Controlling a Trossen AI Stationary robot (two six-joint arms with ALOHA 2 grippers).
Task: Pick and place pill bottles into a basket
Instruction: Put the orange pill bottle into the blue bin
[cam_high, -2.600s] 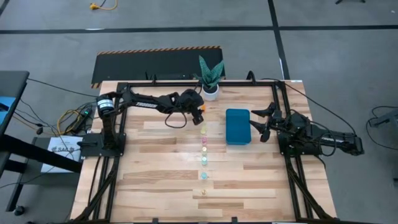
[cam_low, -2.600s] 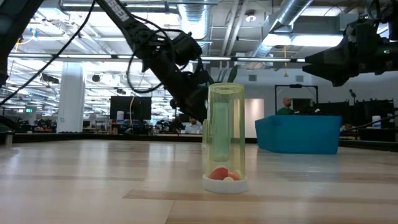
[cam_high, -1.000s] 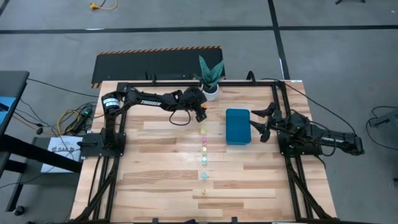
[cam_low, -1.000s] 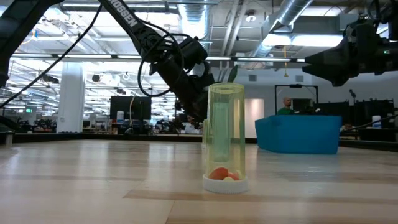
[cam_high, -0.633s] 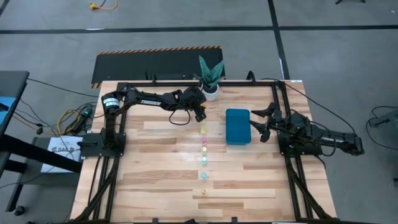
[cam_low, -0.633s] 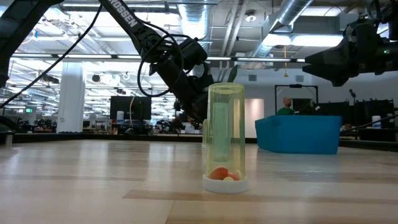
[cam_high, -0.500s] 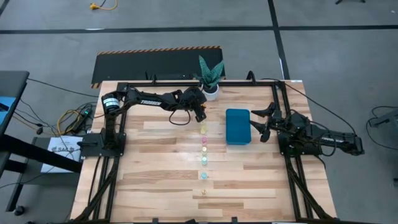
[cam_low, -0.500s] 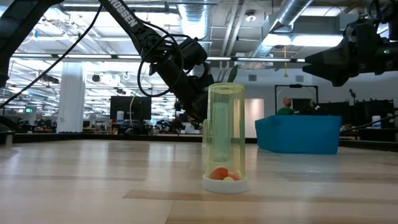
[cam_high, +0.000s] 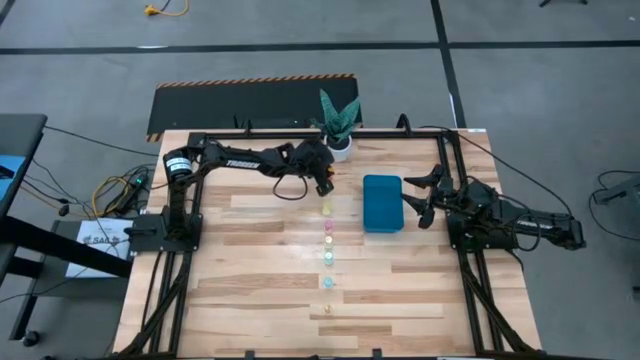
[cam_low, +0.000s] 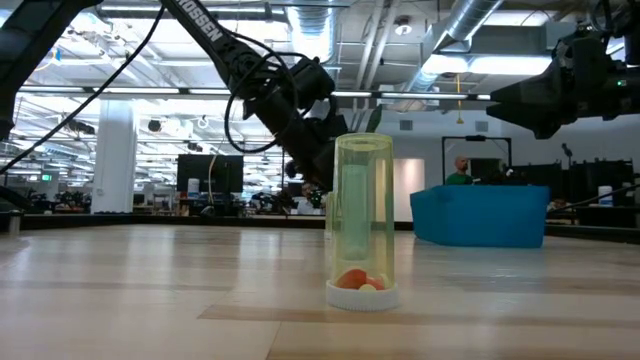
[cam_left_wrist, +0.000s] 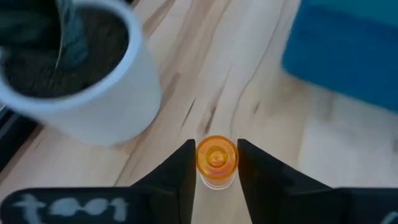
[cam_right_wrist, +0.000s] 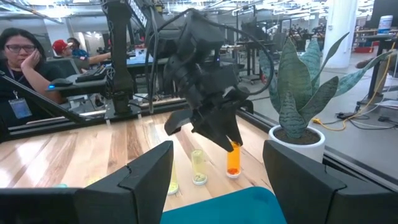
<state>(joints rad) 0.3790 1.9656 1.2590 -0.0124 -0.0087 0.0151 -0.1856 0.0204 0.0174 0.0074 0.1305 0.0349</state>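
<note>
Several tiny pill bottles (cam_high: 327, 241) stand in a row running from near to far along the table's middle. The farthest one, the orange pill bottle (cam_left_wrist: 217, 157), stands upright beside the white plant pot (cam_high: 339, 148). My left gripper (cam_left_wrist: 217, 173) is shut on it. The teal basket (cam_high: 382, 203) sits right of the row. My right gripper (cam_high: 420, 196) waits open beyond the basket's right side, touching nothing. In the low view a yellow-green bottle (cam_low: 362, 220) stands close up and hides the left fingertips. My left gripper pinches the orange pill bottle between its two fingers, one on each side near its orange top end. The fingers (cam_right_wrist: 219, 138) slant down at it from the table's left. The bottle stands upright with its base (cam_right_wrist: 233, 174) on the table.
The plant pot (cam_left_wrist: 81, 81) with its tall leaves stands right behind the held bottle, near the far edge. The basket (cam_left_wrist: 348, 50) lies a short way to the right. Black frame rails (cam_high: 300, 134) run along the table's edges. People sit beyond the table.
My left gripper earlier was already by the plant pot, at the orange bottle. Over the last second it has shifted slightly and closed further. The bottle stands where it stood.
</note>
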